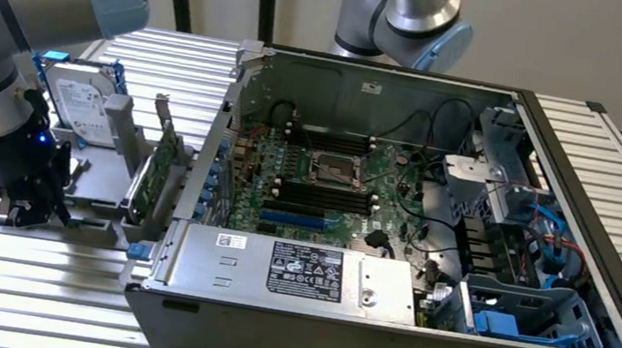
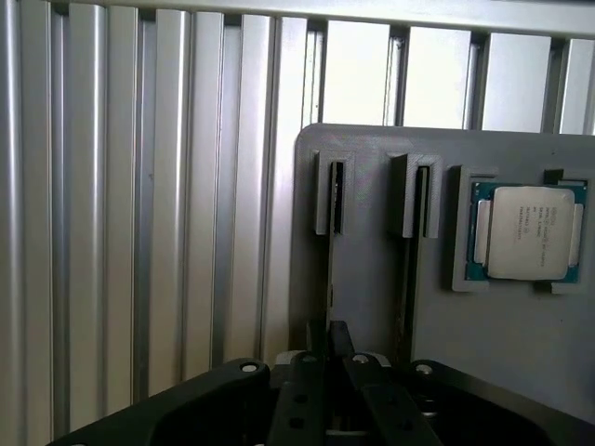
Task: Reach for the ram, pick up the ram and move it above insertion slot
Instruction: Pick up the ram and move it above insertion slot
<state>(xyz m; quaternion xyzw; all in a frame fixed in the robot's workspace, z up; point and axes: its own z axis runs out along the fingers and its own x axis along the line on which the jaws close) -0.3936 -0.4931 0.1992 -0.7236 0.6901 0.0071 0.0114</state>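
Note:
The ram [image 2: 332,274] appears edge-on as a thin dark strip standing in a slot of the grey holder [image 2: 521,344]. My gripper [image 2: 330,358] is right over it, its two dark fingers [image 2: 310,376] drawn close together on either side of the strip. In the exterior view the gripper [image 1: 32,209] is low at the holder's near end [image 1: 95,192], at the exterior view's left, outside the computer case. The black memory slots [image 1: 321,195] lie on the motherboard in the middle of the open case.
A processor chip [image 2: 525,232] lies in a pocket of the holder beside the slots. A hard drive [image 1: 77,101] and a taller green expansion card [image 1: 162,175] stand on the holder. The case wall [image 1: 219,145] rises between holder and motherboard. A second arm [image 1: 408,12] stands behind.

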